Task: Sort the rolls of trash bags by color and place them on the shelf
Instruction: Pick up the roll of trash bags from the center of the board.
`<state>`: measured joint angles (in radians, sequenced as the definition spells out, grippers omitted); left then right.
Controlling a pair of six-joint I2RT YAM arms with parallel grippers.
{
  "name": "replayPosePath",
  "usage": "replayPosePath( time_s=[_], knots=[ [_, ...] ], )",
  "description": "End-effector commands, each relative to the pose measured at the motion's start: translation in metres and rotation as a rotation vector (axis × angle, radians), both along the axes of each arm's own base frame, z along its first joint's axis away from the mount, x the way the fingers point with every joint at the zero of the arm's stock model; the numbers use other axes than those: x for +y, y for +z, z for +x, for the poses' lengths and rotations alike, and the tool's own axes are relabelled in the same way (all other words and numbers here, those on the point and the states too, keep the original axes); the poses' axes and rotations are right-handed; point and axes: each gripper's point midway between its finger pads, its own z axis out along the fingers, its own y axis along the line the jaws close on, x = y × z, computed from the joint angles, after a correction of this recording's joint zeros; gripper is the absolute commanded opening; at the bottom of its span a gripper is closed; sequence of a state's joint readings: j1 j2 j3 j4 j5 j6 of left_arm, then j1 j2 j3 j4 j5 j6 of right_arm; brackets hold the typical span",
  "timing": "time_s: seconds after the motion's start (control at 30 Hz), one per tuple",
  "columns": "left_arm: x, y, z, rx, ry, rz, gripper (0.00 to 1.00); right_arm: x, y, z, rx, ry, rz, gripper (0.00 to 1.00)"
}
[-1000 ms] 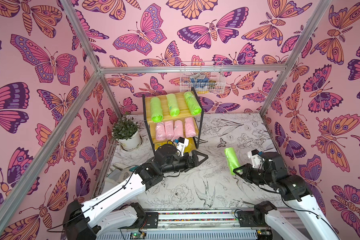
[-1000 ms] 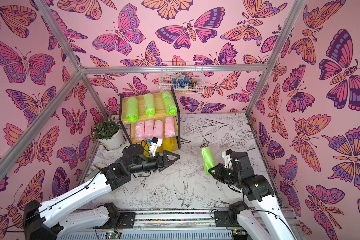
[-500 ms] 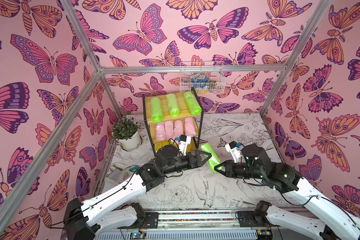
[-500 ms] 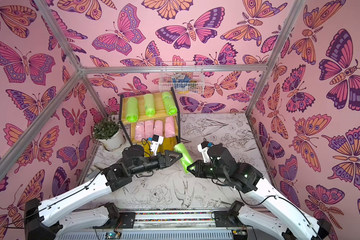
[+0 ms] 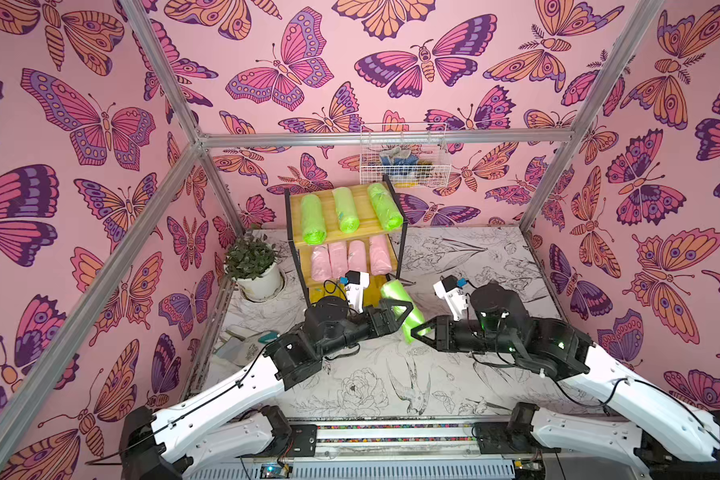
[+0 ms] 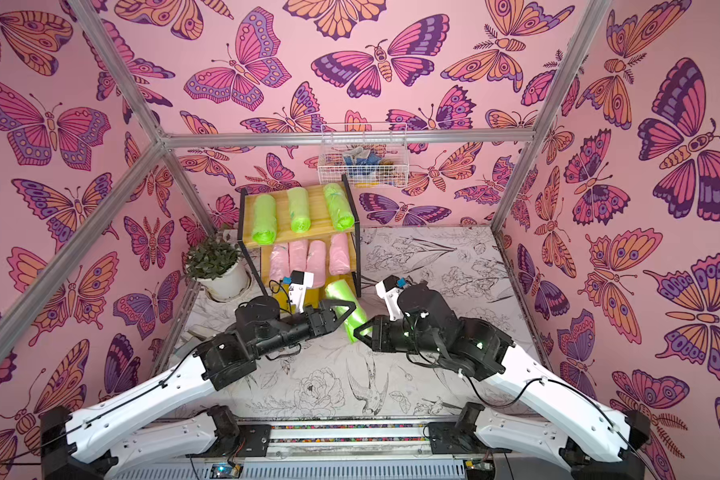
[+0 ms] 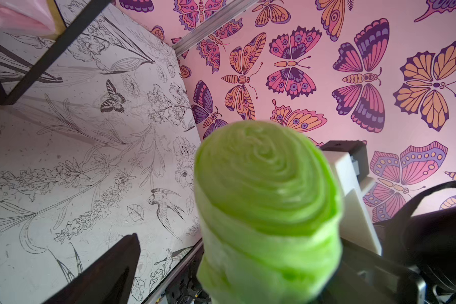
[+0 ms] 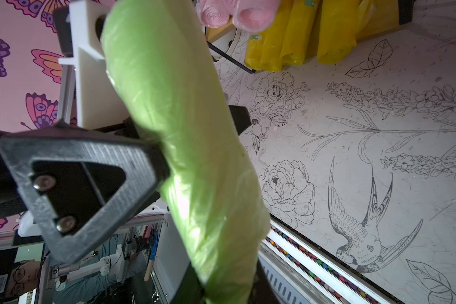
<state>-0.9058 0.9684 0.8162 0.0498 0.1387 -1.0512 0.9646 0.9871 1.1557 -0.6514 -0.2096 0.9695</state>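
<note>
Right jaws clamped on green roll [image 5: 393, 293]; left jaws apart around it; shelf [image 5: 367, 220] close behind, potted plant [image 5: 252, 259] beside.

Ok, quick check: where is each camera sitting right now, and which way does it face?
Top views: high at the robot's back, looking down and forward at the shelf; left arm and right arm reach to the green roll.
Left wrist: on the left arm, facing the roll's end and the right arm beyond; one own finger shows.
Right wrist: on the right arm, looking along the roll toward the yellow rolls; the open left gripper brackets it.
Shared: all four show the roll, clamped by the right gripper.
</note>
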Motion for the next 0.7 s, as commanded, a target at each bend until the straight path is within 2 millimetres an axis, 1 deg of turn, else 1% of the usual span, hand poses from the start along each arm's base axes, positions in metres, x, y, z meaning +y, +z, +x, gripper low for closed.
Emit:
replayPosePath(
  time_s=[0.0, 0.1, 0.2, 0.3, 0.4, 0.5, 0.57, 0.6, 0.63, 0.67],
  knots=[
    [0.016, 0.001, 0.003, -0.042, 0.069, 0.010, 0.94, 0.010, 0.025, 0.000, -0.051, 0.004, 0.062, 0.00],
    [0.027, 0.002, 0.003, -0.052, 0.108, -0.004, 0.86, 0.018, 0.019, -0.004, -0.044, 0.022, 0.046, 0.00],
    [0.034, 0.001, 0.001, -0.052, 0.131, -0.027, 0.74, 0.030, 0.016, -0.007, -0.043, 0.045, 0.046, 0.00],
    [0.033, -0.006, 0.001, -0.031, 0.125, -0.029, 0.63, 0.042, 0.015, -0.006, -0.039, 0.055, 0.050, 0.00],
    [0.027, -0.010, -0.001, -0.013, 0.102, -0.031, 0.51, 0.053, 0.013, -0.006, -0.031, 0.067, 0.037, 0.00],
    [0.028, -0.009, -0.001, -0.013, 0.102, -0.037, 0.32, 0.057, 0.011, -0.006, -0.027, 0.070, 0.010, 0.00],
    [0.032, -0.008, -0.002, -0.010, 0.111, -0.040, 0.14, 0.053, 0.010, -0.004, -0.030, 0.052, -0.008, 0.00],
    [0.034, -0.009, -0.002, -0.005, 0.118, -0.035, 0.02, 0.051, 0.010, -0.004, -0.035, 0.048, -0.018, 0.07],
    [0.037, -0.011, -0.002, 0.004, 0.127, -0.026, 0.00, 0.048, 0.010, -0.004, -0.042, 0.044, -0.033, 0.23],
    [0.038, -0.012, -0.003, 0.007, 0.129, -0.019, 0.00, 0.045, 0.009, -0.004, -0.047, 0.043, -0.046, 0.40]
  ],
)
